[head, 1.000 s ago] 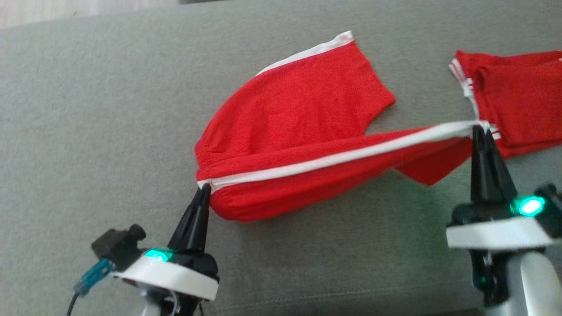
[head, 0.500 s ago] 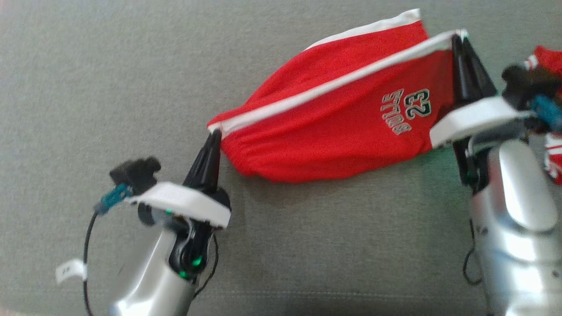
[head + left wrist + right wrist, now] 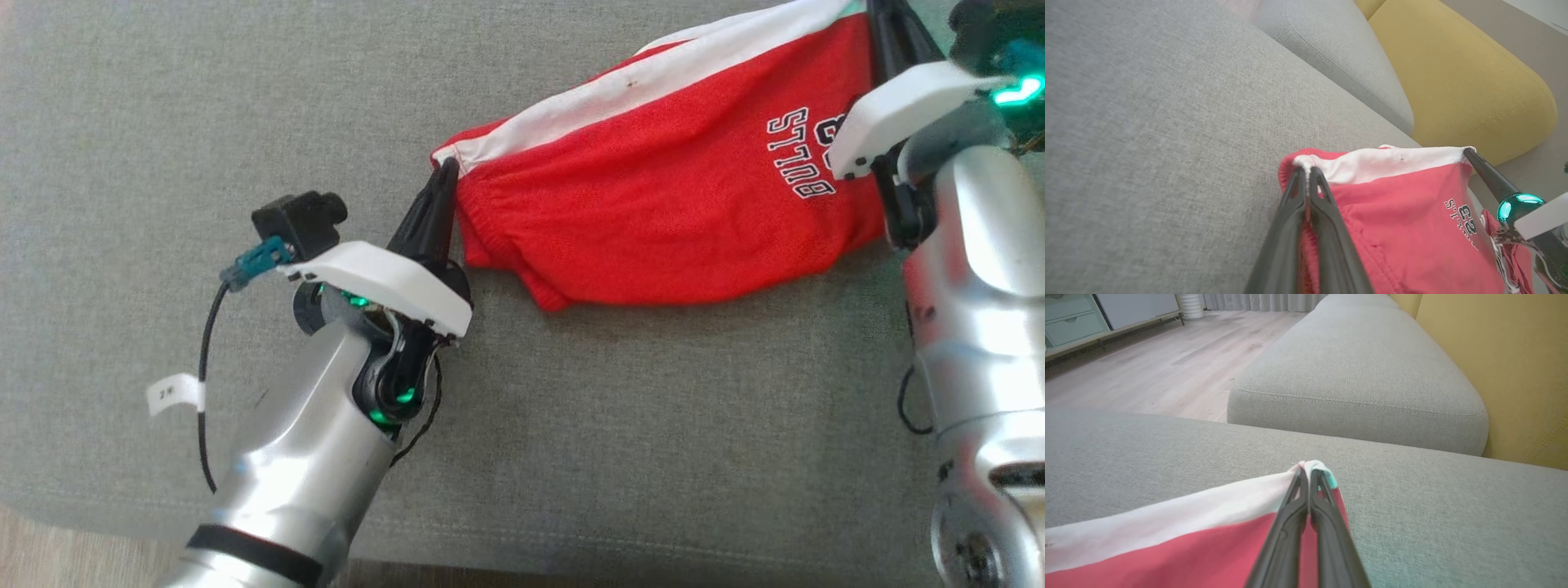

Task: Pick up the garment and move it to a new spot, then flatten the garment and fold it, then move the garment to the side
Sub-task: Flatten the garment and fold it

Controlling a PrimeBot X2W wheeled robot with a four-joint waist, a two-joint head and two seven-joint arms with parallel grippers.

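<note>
My left gripper (image 3: pixel 446 168) is pinching shut on one corner of the red shorts (image 3: pixel 653 220), right at the white stripe (image 3: pixel 620 86). My right gripper (image 3: pixel 1306 470) is pinching shut on the other end of that stripe. The shorts are hanging stretched between them, low over the grey sofa seat (image 3: pixel 163 122). I am holding only tiny bits of cloth. If I am pulling too hard, I think a corner may slip out, and the shorts would flop down crumpled.

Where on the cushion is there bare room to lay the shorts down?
Bare: the cushion left of the left gripper, and the strip between both arms, on the robot's side of the shorts. Crowded: far right, around the right gripper.
</note>
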